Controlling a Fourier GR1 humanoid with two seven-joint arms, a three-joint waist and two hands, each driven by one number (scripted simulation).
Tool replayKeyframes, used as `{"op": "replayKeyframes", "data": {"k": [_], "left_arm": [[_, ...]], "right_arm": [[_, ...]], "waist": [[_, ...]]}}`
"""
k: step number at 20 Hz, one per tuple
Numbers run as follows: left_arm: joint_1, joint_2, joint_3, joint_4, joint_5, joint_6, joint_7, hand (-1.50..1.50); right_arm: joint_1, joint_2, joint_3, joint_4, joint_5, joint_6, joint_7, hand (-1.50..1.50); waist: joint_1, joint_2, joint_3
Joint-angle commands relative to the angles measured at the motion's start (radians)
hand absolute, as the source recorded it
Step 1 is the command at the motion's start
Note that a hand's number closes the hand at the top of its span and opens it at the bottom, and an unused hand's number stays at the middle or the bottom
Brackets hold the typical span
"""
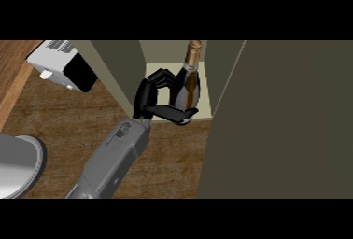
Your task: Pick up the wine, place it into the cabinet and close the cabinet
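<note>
The left hand has its fingers and thumb curled round the wine bottle, gripping its dark body; the bottle is upright, gold neck up, at the cabinet's opening, over the front edge of its pale shelf; a toaster sits at the counter's far left corner

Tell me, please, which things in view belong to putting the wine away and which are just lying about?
Belonging to the job:
wine bottle, upright at the cabinet's opening
cabinet, its door open
the hand curled round the bottle

Just lying about:
white appliance, upper left
grey round object, at the left edge
</note>
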Motion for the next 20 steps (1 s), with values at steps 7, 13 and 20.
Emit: {"op": "replayKeyframes", "data": {"k": [7,13,20], "left_arm": [[-0.228,0.0,0.001,0.284,0.023,0.054,0.009,1.5],[-0.25,0.0,0.029,0.403,0.088,0.067,-0.037,1.5],[-0.3,0.0,0.078,0.516,0.146,0.036,-0.057,1.5]], "right_arm": [[0.066,-0.004,-0.019,-0.188,-0.068,0.015,0.024,-1.5],[0.114,0.0,0.047,-0.183,-0.055,0.036,-0.011,-1.5],[0.139,-0.003,0.027,-0.143,-0.08,0.06,-0.073,-1.5]], "waist": [[-0.016,0.005,0.001],[-0.04,0.01,-0.001],[-0.043,0.015,0.0]]}}
